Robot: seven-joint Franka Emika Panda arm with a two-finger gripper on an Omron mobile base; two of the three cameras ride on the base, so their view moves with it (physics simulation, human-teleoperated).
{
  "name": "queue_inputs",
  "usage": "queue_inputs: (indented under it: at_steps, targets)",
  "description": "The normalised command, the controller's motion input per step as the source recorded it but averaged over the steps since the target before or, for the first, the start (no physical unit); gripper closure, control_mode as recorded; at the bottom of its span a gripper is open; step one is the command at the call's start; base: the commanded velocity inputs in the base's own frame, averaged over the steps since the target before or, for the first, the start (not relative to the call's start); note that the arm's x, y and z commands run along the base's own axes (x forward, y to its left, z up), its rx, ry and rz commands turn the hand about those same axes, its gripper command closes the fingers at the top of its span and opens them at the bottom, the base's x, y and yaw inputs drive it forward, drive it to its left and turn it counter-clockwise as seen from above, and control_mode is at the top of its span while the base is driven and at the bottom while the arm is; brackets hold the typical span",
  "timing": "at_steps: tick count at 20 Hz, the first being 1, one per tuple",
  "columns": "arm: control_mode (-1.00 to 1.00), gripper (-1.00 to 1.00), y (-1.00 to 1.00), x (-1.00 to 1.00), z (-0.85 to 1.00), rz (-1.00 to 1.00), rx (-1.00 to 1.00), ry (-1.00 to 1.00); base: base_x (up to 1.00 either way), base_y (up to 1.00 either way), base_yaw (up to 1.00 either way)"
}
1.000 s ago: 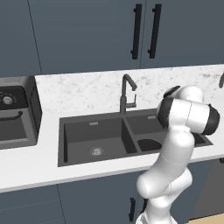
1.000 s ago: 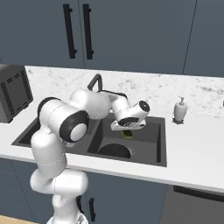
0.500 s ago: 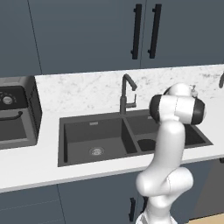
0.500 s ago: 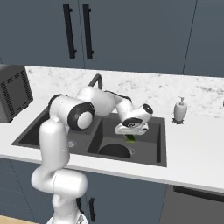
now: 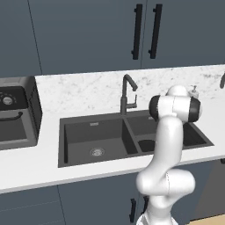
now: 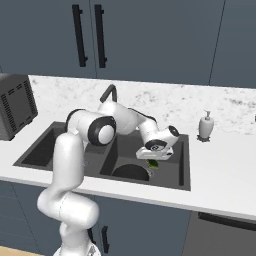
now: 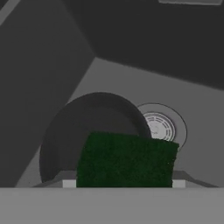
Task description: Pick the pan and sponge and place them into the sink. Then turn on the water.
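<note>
Your end effector [image 6: 154, 161] is clamped on the small yellow sponge with the dark green scouring layer [image 7: 127, 159], hanging over the right basin of the dark grey double-basin sink [image 6: 184, 165]. The round black frying pan [image 7: 65, 135] lies in that basin, beside the metal drain [image 7: 160, 127].

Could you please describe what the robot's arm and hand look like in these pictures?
The glossy white arm is built of rounded tubular segments with dark grey caps at the joints. Its compact white hand carries dark round details and two small light grey fingers. No cables or markings are visible.
</note>
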Motion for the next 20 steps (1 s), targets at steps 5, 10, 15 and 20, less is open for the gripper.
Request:
queue_inputs:
  at_steps: [5, 10, 15, 20]
  targets:
    - [-1.00, 1.00, 0.00, 0.02, -0.44, 0.00, 0.00, 0.00, 0.00, 0.00, 0.00]
    - [-1.00, 1.00, 0.00, 0.19, -0.44, 0.00, 0.00, 0.00, 0.00, 0.00, 0.00]
    - [-1.00, 1.00, 0.00, 0.29, -0.37, 0.00, 0.00, 0.00, 0.00, 0.00, 0.00]
    - [-1.00, 1.00, 0.00, 0.19, -0.38, 0.00, 0.00, 0.00, 0.00, 0.00, 0.00]
